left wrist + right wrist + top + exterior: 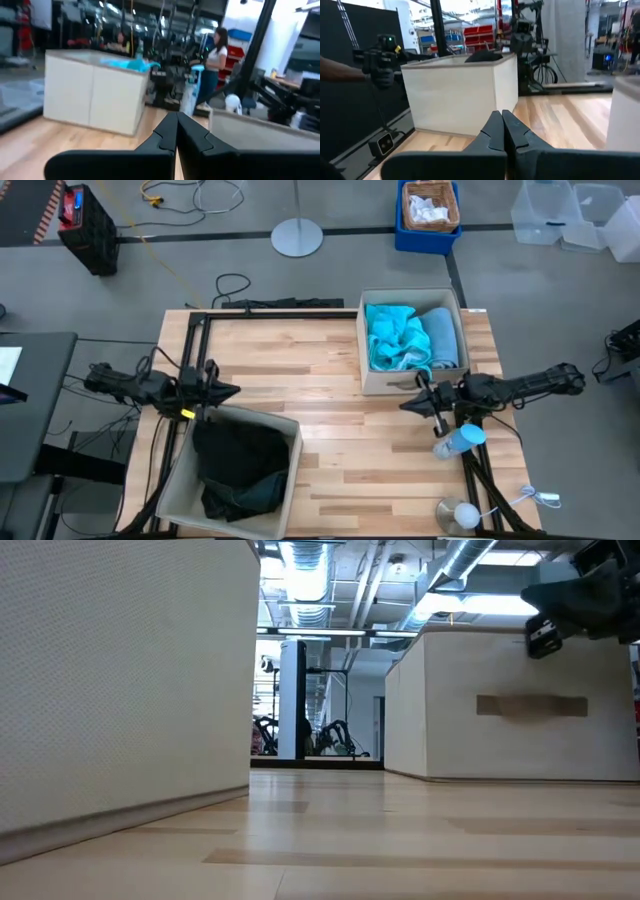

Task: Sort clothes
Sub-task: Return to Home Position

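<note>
Looks like the going-home step. Turquoise cloth (388, 330) and pale blue cloth (443, 338) in the right bin (385, 383); black cloth (235, 448) and dark green cloth (260, 493) in the left bin (292, 465). Left gripper (232, 391) and right gripper (406, 404), each beside its bin, pressed together, empty (plain from the wrists). Next: pull away, bumping no bin. From low down, only bin walls; from above, the insides.

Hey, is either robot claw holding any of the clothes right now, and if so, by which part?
Nothing is held: the left claw and the right claw are both shut and empty.
</note>
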`<state>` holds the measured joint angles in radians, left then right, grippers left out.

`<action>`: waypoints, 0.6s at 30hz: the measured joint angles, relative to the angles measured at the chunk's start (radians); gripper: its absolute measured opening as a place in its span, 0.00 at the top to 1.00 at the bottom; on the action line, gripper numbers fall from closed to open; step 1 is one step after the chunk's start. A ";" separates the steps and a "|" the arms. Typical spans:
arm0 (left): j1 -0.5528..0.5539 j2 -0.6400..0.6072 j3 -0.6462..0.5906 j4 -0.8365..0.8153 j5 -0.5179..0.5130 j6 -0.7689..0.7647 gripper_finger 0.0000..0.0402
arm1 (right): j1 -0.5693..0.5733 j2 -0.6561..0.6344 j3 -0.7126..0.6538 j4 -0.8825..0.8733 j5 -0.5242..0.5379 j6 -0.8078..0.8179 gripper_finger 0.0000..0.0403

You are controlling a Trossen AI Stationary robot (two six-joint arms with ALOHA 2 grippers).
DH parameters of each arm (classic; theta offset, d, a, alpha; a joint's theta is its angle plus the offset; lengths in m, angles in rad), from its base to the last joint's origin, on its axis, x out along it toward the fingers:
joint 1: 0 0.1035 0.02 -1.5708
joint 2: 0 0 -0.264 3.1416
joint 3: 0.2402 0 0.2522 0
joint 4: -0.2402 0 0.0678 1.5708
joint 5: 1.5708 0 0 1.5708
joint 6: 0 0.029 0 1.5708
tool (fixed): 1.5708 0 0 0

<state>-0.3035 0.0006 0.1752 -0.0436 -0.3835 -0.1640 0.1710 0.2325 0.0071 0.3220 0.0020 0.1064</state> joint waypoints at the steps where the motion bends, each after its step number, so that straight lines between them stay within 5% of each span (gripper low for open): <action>1: 0.000 0.001 -0.013 0.018 -0.001 0.012 1.00 | 0.002 -0.019 0.000 -0.013 0.003 -0.008 1.00; 18: 0.009 0.001 -0.065 0.003 0.012 0.001 1.00 | 0.004 -0.231 -0.001 -0.282 0.025 -0.074 1.00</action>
<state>-0.2943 0.0017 0.1104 -0.0405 -0.3711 -0.1634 0.1745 0.0013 0.0059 0.0398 0.0269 0.0326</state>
